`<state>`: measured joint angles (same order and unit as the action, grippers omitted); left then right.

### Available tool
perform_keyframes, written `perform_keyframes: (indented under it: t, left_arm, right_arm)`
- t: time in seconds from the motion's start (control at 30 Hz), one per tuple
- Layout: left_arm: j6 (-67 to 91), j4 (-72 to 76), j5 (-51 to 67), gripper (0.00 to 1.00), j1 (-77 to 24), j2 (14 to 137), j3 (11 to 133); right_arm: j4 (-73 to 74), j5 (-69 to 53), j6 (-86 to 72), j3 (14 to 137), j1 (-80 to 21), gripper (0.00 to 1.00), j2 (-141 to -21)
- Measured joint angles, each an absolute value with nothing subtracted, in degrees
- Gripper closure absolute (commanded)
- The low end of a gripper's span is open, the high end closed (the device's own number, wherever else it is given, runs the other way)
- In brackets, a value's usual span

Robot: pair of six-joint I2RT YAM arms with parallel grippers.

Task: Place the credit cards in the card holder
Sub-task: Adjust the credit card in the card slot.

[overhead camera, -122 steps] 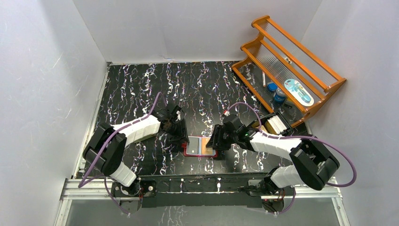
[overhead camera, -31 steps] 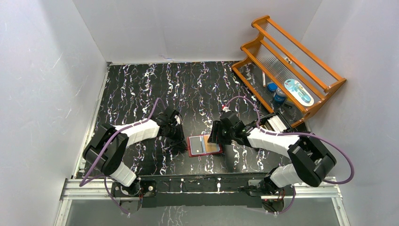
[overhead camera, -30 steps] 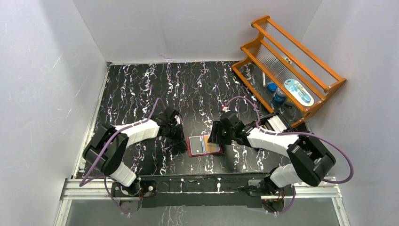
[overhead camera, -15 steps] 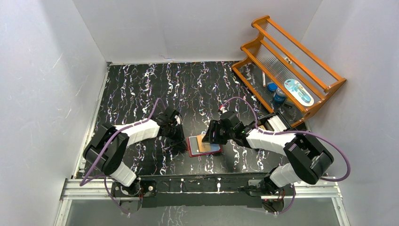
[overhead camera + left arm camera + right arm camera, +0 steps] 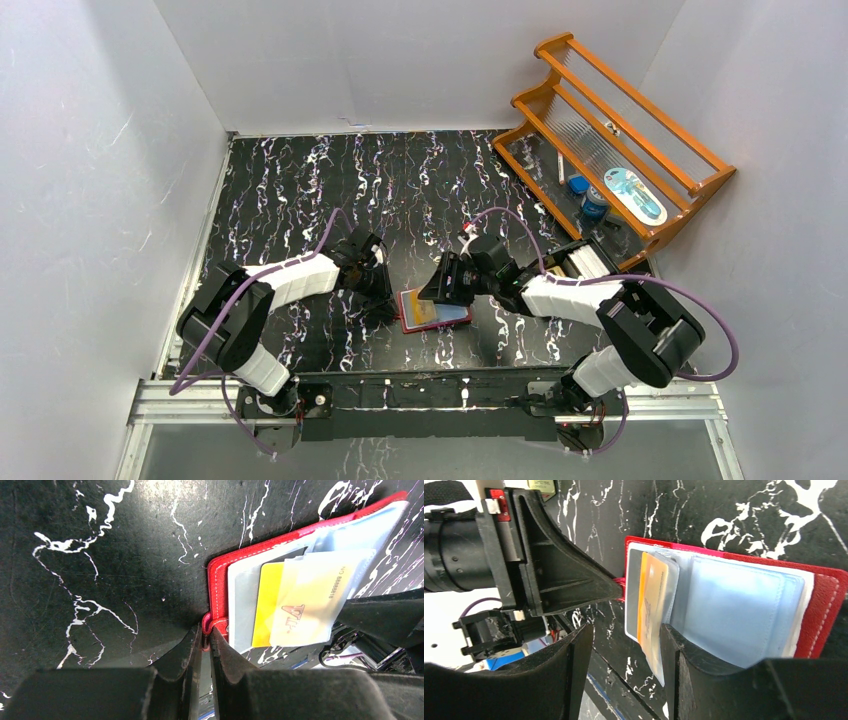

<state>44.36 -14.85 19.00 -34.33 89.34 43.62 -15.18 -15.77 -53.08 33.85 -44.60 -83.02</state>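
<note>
Near the front edge of the table (image 5: pixel 300 180), the open card holder (image 5: pixel 445 318) lay flat where it had been a second before, the left gripper (image 5: pixel 206 630) still pinching the small red tab at its left edge with fingers pressed nearly together. The right gripper (image 5: pixel 624 632), fingers spread, had shifted left from the holder's right edge to sit over the orange card (image 5: pixel 651 600), which lay partly tucked under a clear pocket. Farther right stood the wooden rack (image 5: pixel 620 130), unmoved.
</note>
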Motion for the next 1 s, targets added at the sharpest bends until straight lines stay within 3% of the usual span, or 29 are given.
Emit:
perform_keyframes:
  t: [0.57, 0.73, 0.83, 1.0]
  left_arm:
    - [44.6, -14.9, 19.0, 0.93, -34.3, 89.3, 43.6]
    - [44.5, -15.3, 18.9, 0.85, -34.3, 89.3, 43.8]
    - [44.3, -16.6, 18.4, 0.73, -34.3, 89.3, 44.6]
    - [44.8, -19.0, 18.4, 0.65, -34.3, 89.2, 47.5]
  right_arm:
    - [-21.8, -19.1, -57.3, 31.6, -44.6, 0.4, -83.0]
    - [-23.0, -17.8, -57.5, 27.9, -43.7, 0.41, -82.5]
    - [-23.7, -17.7, -58.1, 26.1, -42.9, 0.42, -82.5]
    - [-24.3, -17.1, -58.3, 24.7, -42.3, 0.43, -82.4]
